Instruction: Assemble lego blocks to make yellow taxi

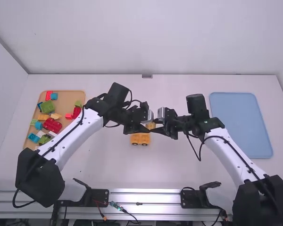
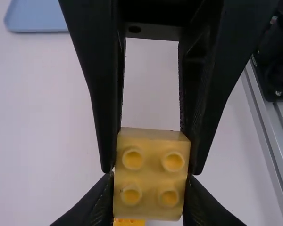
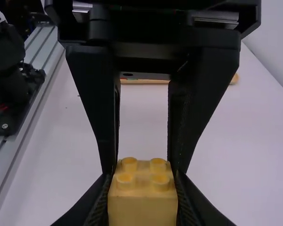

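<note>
Above the table's middle, my left gripper and my right gripper meet at a small yellow block. From the left wrist view, the left gripper is shut on the sides of the block, studs facing the camera; the right gripper's fingers grip its other end. In the right wrist view, the right gripper is shut on the same block. Just below them on the table stands an orange-yellow piece with dark wheels; part of it appears beneath the block.
At the left, a wooden tray holds several loose blocks in red, green, blue and yellow. A blue tray lies at the right. Both forearms reach inward over the table.
</note>
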{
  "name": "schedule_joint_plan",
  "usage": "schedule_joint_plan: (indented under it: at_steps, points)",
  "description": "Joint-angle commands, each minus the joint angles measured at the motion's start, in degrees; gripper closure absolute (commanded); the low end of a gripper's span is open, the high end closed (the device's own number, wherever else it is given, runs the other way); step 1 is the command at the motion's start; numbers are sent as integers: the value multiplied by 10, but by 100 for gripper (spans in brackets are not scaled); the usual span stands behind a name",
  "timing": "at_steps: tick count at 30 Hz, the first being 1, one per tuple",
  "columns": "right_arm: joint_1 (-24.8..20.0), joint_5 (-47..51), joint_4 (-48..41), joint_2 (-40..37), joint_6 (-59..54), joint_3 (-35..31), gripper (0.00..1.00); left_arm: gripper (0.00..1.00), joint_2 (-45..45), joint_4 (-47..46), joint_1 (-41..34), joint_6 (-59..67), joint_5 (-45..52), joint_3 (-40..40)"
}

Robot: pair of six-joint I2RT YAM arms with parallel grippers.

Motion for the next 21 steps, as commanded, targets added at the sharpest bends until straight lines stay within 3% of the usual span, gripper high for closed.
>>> schedule_joint_plan:
  at_steps: [1, 5, 7, 9, 11, 12, 13, 14, 17, 19, 21]
  points:
    - [1, -25, -5, 0, -1, 14, 76, 69, 2, 6, -2, -3, -2, -5]
    - [0, -25, -5, 0, -1, 14, 70, 71, 2, 7, 1, -3, -2, -5]
    - [2, -24, -4, 0, -1, 14, 56, 72, 2, 7, 1, -4, -2, -5]
    - [-1, -25, -4, 0, -1, 14, 50, 72, 2, 7, -2, -3, -2, -5]
    - [-1, -25, -5, 0, -1, 14, 35, 72, 2, 9, -2, -4, -2, -5]
    - [-1, -24, -4, 0, -1, 14, 22, 71, 2, 9, -2, -3, -2, -5]
    - [-1, -24, -4, 0, -1, 14, 22, 71, 2, 9, -2, -3, -2, -5]
    - [-2, -21, -4, 0, -1, 14, 3, 71, 2, 10, 3, -4, -9, -5]
    - [-13, -23, -7, 0, -1, 14, 1, 71, 2, 2, 9, -8, -47, -5]
    - [-27, -23, -12, 0, -1, 14, 1, 80, 2, -11, 16, -8, -85, -5]
    - [-38, -22, -18, 0, -1, 14, 1, 82, 2, -20, 22, -16, -110, -6]
